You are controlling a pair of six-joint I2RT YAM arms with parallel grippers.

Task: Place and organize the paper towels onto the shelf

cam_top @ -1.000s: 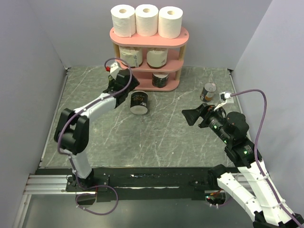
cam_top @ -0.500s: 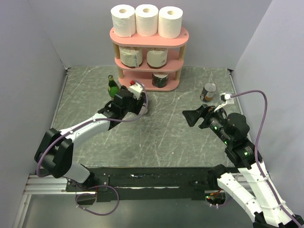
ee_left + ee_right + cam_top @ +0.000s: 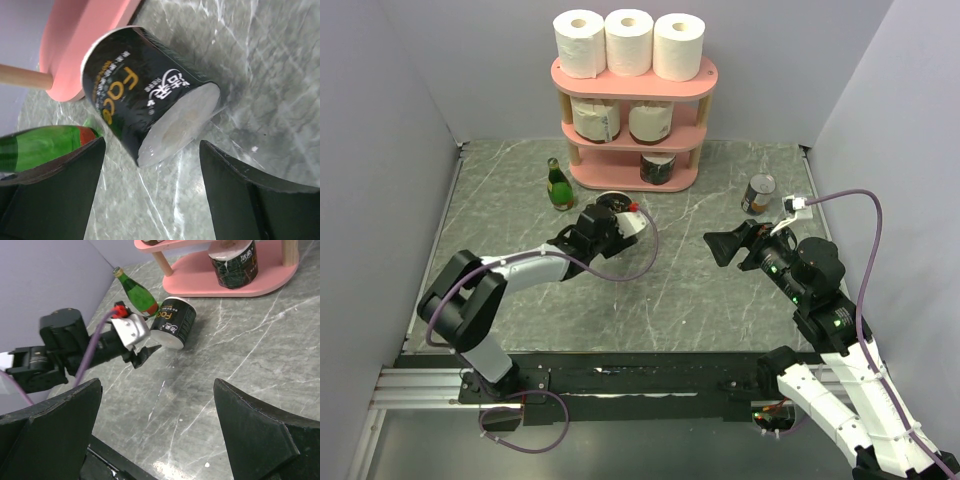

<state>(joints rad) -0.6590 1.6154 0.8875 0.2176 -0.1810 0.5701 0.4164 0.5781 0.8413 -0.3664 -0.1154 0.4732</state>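
Paper towels (image 3: 628,42) mostly sit on the shelf (image 3: 632,90) already: three white on the top board, two cream in the middle, and one dark-banded on the bottom board, right of its centre. Starting at the left, we see the green bottle (image 3: 558,185) standing on the surface (image 3: 670,290) near the shelf's left end. Just beside it is the one loose roll (image 3: 135,100), dark-labelled, on the surface just in front of the bottom board. As far as we can tell it is tipped over: one white end with its core faces our left hand (image 3: 145,355), and its long axis runs away from the hand toward the shelf. The left hand is released, its two sides spread either side of that white end and touching nothing, and the arm reaches low and forward over the surface. We judge this arm much the nearer, and the coming grasp turns on closing across the roll's round sides, not its ends. Further right the small can (image 3: 758,193) stands well apart. Our right hand (image 3: 725,245) hovers wide open and empty, pointing left, far from the roll
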